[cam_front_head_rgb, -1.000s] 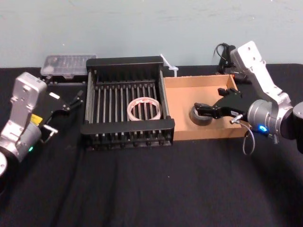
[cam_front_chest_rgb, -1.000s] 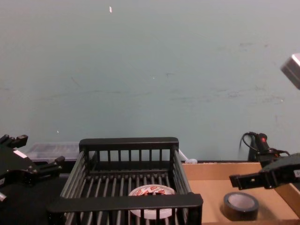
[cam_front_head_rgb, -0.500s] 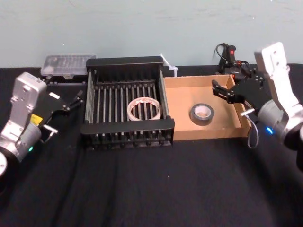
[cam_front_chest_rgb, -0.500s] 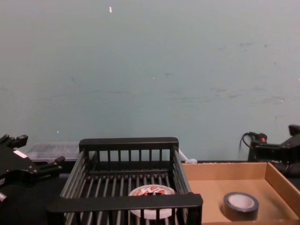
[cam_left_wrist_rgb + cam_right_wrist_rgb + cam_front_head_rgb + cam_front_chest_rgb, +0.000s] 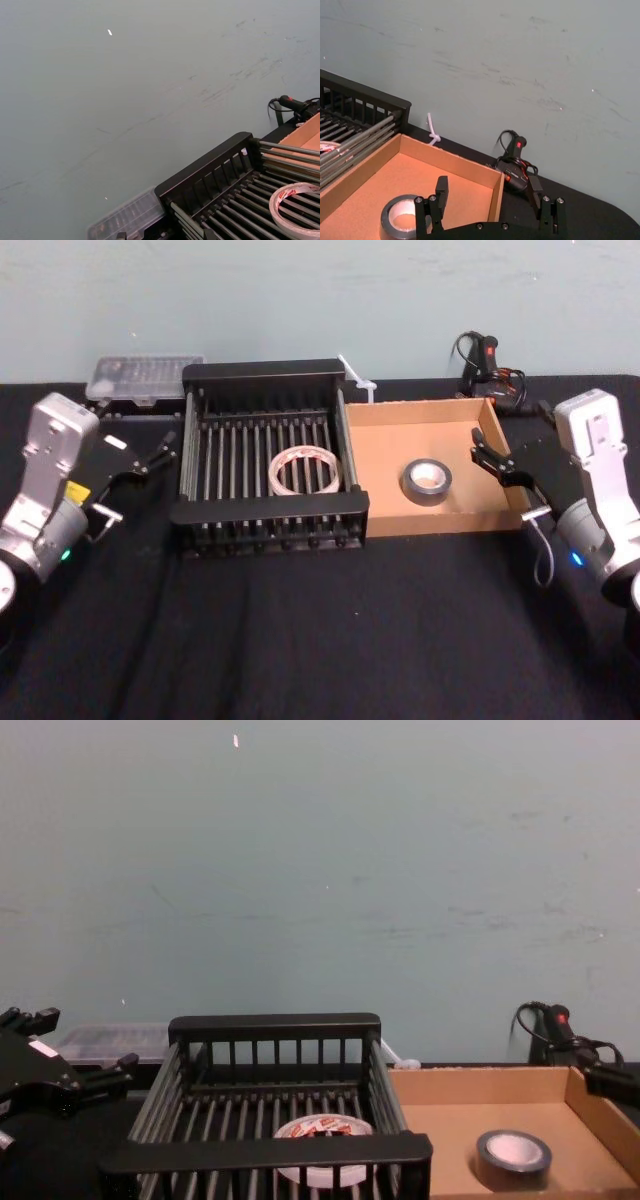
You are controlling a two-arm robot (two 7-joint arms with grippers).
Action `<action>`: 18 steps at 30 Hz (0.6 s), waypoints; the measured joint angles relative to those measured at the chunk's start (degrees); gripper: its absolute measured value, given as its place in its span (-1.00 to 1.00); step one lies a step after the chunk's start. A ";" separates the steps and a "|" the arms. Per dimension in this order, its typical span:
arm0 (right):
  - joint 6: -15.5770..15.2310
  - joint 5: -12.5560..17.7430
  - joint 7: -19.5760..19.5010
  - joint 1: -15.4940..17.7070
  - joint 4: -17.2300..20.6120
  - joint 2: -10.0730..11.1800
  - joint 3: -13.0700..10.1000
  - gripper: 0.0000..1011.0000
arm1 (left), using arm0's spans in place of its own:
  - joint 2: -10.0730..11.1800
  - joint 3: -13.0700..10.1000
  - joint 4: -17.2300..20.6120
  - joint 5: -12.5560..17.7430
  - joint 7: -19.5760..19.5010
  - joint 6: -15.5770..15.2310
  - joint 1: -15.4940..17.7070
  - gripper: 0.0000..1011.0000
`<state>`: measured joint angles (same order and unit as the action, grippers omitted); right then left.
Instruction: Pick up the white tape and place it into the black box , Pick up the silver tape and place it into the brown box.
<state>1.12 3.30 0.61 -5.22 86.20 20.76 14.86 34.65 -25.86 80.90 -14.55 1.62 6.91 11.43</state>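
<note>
Grey-silver, stiff and light, the silver tape lies mid brown box, best pinched across its rim; right gripper gapes wide at the box's right wall, left gripper parked open

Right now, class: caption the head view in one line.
White tape in black box, silver tape in brown box; left gripper and right gripper flank them.

The black cloth-covered worktop carries the black box and the brown box touching side by side, with a clear plastic case behind at far left, a white tie behind their junction, and a black corded device at far right.
</note>
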 joint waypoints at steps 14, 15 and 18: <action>0.00 -0.04 0.02 -0.16 -0.04 0.13 0.25 0.98 | 0.00 0.00 0.00 0.00 0.00 0.00 0.00 0.98; 0.00 -0.04 0.02 -0.17 -0.04 0.13 0.25 0.98 | 0.00 0.00 0.00 0.00 0.00 0.00 0.00 0.98; 0.01 -0.04 0.03 -0.18 -0.04 0.14 0.28 0.98 | 0.00 0.00 0.00 0.00 0.00 0.00 0.00 0.98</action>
<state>1.13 3.26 0.64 -5.40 86.16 20.91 15.13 34.65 -25.86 80.90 -14.55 1.62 6.91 11.43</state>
